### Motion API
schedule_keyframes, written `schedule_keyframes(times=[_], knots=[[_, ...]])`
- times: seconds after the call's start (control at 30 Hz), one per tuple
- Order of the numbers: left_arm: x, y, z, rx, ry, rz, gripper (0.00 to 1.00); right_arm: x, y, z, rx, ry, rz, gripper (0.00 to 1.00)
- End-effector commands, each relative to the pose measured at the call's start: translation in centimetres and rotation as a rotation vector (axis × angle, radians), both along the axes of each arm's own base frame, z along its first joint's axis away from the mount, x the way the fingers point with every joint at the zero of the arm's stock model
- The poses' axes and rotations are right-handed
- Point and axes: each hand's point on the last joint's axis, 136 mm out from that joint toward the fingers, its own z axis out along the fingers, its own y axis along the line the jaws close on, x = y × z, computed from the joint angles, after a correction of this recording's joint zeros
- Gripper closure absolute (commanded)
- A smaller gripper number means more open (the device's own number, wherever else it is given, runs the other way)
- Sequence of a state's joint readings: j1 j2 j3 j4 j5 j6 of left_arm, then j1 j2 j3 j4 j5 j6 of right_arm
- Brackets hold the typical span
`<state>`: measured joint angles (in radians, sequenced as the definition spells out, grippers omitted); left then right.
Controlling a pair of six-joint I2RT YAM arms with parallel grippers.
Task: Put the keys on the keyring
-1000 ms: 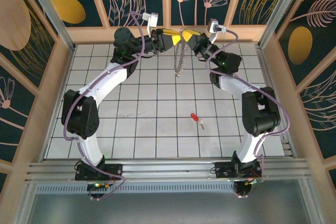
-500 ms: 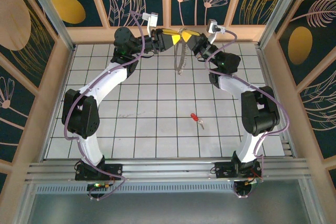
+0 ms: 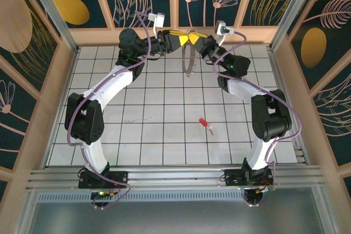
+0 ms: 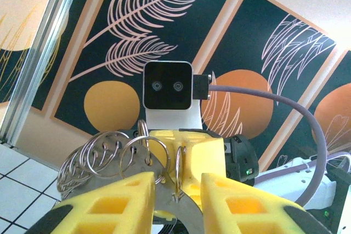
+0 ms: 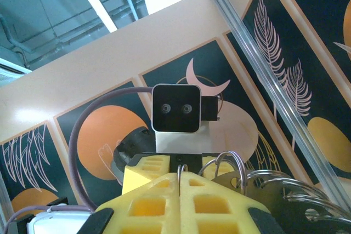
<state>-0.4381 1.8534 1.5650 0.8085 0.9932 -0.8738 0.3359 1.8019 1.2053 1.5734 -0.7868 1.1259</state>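
The keyring [image 3: 188, 61], a silvery loop of linked rings, hangs above the far middle of the table between both grippers. My right gripper [image 3: 193, 38] is shut on one small ring of it, whose wire pokes out between the pressed yellow fingertips [image 5: 181, 176]. My left gripper [image 3: 184, 39] faces it with its jaws apart. The keyring's metal plate [image 4: 175, 212] and one upright ring stand in the gap of the left gripper [image 4: 178, 182]. The key [image 3: 204, 124], red-headed with a short silver blade, lies on the grid at centre right, far from both grippers.
The wooden back wall [image 3: 175, 35] stands right behind both grippers. Wooden side rails [image 3: 55, 97] border the white gridded table [image 3: 142, 97]. The arm bases sit on the metal rail [image 3: 164, 178] at the near edge.
The hanging part of the keyring has drawn up and shifted slightly; its lower end sits higher than a second ago. Both arms stay almost in place.
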Motion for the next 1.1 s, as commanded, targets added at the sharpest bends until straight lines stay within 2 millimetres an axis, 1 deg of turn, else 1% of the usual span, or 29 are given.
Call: schedule_keyframes(times=[0.0,0.07,0.2,0.4,0.47,0.5,0.53,0.6,0.63,0.7,0.77,0.87,0.93,1.0,1.07], knots=[[0.0,0.2,1.7,-0.042,-0.048,0.013,0.69,-3.3,0.8,1.8,0.015,-0.151,0.062,1.00],[0.1,0.2,1.6,-0.042,-0.046,0.016,0.69,-3.3,0.7,1.6,0.014,-0.147,0.059,1.00],[0.0,0.2,1.6,-0.043,-0.044,0.011,0.78,-3.5,0.7,1.6,0.010,-0.149,0.057,1.00],[-0.2,0.2,1.3,-0.043,-0.040,0.004,0.92,-3.4,0.6,1.8,0.010,-0.150,0.050,1.00],[-0.3,0.2,1.4,-0.041,-0.045,0.002,0.99,-3.1,0.4,2.0,0.011,-0.139,0.040,1.00],[-0.3,0.2,1.3,-0.038,-0.049,0.000,1.00,-2.8,0.2,2.0,0.009,-0.127,0.033,0.97],[-0.4,0.2,1.3,-0.032,-0.052,-0.002,1.00,-2.5,-0.2,2.1,0.009,-0.115,0.021,0.83],[-0.6,0.2,1.2,-0.010,-0.071,-0.004,1.00,-1.9,-1.3,2.2,0.004,-0.086,-0.008,0.62],[-0.7,0.1,1.1,0.004,-0.083,0.001,1.00,-1.6,-2.0,2.3,-0.002,-0.071,-0.025,0.54],[-0.7,0.1,0.9,0.038,-0.109,0.011,1.00,-1.1,-3.2,2.1,-0.026,-0.043,-0.056,0.45],[-0.8,0.0,0.8,0.070,-0.138,0.016,1.00,-0.5,-4.4,1.6,-0.061,-0.007,-0.091,0.41],[-1.1,-0.1,0.6,0.122,-0.199,0.008,1.00,0.6,-5.4,0.3,-0.154,0.057,-0.145,0.38],[-1.4,-0.1,0.5,0.143,-0.234,-0.006,1.00,1.0,-5.7,-0.8,-0.220,0.090,-0.184,0.36],[-1.6,-0.2,0.4,0.160,-0.266,-0.010,1.00,1.1,-5.7,-1.8,-0.274,0.112,-0.207,0.35],[-1.6,-0.2,0.4,0.172,-0.292,-0.006,1.00,1.0,-5.8,-2.7,-0.316,0.133,-0.226,0.32]])
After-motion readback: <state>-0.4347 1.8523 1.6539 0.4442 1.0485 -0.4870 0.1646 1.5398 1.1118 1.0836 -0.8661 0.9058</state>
